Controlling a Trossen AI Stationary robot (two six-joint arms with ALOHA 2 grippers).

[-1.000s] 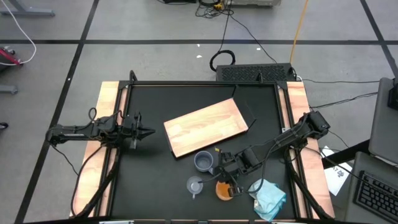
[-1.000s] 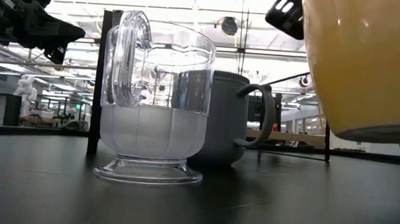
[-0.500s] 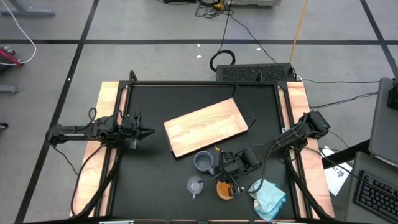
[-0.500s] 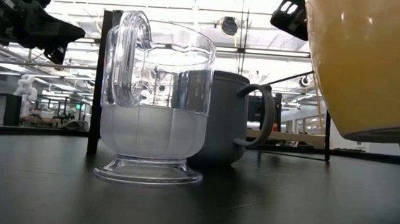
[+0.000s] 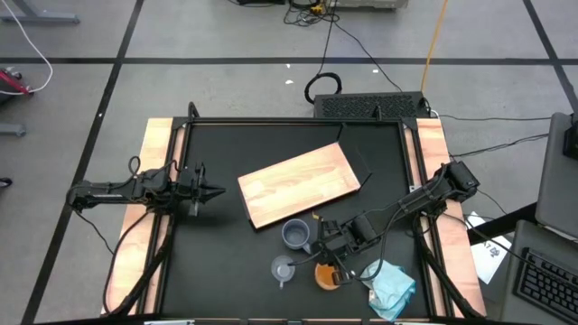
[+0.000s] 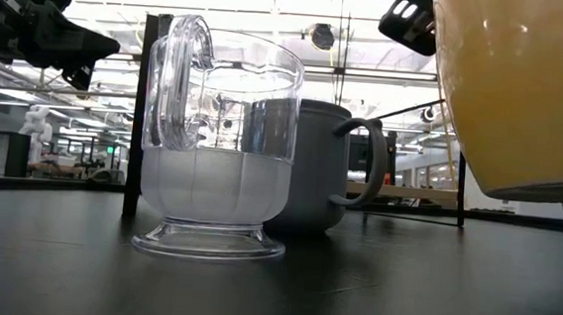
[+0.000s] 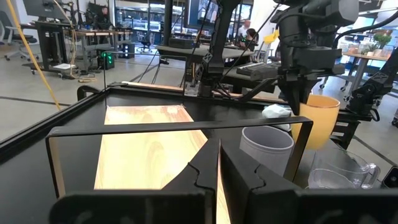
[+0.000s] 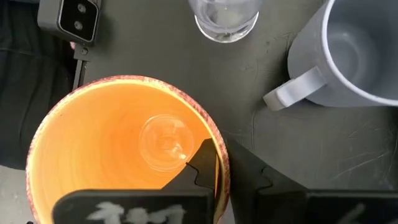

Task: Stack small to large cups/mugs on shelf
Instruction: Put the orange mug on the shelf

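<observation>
My right gripper (image 5: 330,264) is shut on the orange mug (image 5: 324,275), which hangs near the table's near edge; the mug fills the right of the low view (image 6: 524,95). The blue-grey mug (image 5: 295,235) and the clear glass cup (image 5: 284,268) stand on their bases on the black tabletop, left of the orange mug. The light-wood board (image 5: 298,183) lies flat at mid-table. My left gripper (image 5: 213,190) is shut and empty at the table's left, clear of everything. My right gripper holds the orange mug by its rim (image 8: 221,163), one finger (image 8: 200,163) inside the mug and the other (image 8: 252,177) outside its wall. The fingers come from above, pointing down. The mug hangs upright, its base (image 6: 518,189) lifted clear of the tabletop.
A pale teal cloth (image 5: 390,285) lies at the near right corner, right of the orange mug. The low-view camera box (image 8: 68,18) sits at the near edge beside the mug. A black frame (image 7: 180,134) borders the table.
</observation>
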